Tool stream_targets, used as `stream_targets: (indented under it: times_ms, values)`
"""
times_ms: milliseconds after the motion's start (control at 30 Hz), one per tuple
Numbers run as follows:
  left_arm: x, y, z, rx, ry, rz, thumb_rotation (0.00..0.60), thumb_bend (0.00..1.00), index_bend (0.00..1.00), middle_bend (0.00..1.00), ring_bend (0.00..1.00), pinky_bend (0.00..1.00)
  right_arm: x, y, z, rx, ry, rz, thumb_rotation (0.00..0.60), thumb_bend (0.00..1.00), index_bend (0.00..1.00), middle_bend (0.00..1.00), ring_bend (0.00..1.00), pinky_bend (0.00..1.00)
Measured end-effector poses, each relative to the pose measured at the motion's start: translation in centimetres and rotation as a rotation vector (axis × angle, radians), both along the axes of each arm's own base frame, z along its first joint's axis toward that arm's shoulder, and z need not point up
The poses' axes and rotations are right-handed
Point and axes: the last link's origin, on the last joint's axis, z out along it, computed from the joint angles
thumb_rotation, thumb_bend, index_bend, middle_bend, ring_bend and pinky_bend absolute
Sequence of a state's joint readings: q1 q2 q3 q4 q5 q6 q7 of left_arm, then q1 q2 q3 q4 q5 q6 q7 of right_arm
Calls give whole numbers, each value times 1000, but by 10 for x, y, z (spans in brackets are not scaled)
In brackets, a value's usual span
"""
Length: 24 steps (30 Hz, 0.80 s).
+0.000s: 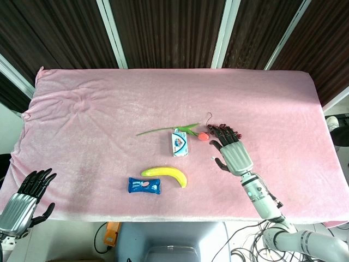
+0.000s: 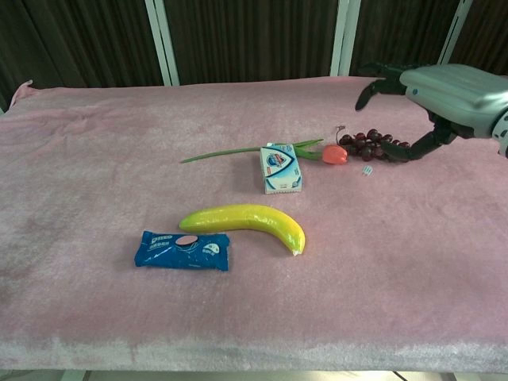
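My right hand hovers with its fingers spread over the right end of a dark purple grape bunch, hiding part of it. The chest view shows this hand raised above the grapes, holding nothing. An orange tulip on a long green stem lies just left of the grapes, against a white and blue box. A banana and a blue snack packet lie nearer the front. My left hand hangs off the table's front left corner, fingers apart and empty.
A pink cloth covers the whole table. Dark slatted panels stand behind the far edge. In the chest view the box, banana and packet cluster near the middle, with the tulip beside the grapes.
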<state>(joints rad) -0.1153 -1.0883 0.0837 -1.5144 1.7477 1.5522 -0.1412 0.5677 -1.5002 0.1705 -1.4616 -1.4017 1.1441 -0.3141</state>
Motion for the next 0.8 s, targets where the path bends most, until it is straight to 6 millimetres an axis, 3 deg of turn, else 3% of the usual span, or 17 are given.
stream_targets:
  times_ms: [200,400,600,800]
  values:
    - [-1,-1,2,7,-4,1,600,417,0,0,0,0,13,9,21,-78,-112,75,600,218,0,0,0,0]
    - [-1,-2,2,9,-3,1,600,417,0,0,0,0,-7,22,36,-106,-123,33,600,218,10,0,0,0]
    - [-1,-1,2,13,-4,7,600,417,0,0,0,0,-50,53,48,-115,-25,-91,600,217,4,0,0,0]
    - [-2,0,2,18,3,15,600,417,0,0,0,0,-102,104,60,-131,63,-243,600,217,6,0,0,0]
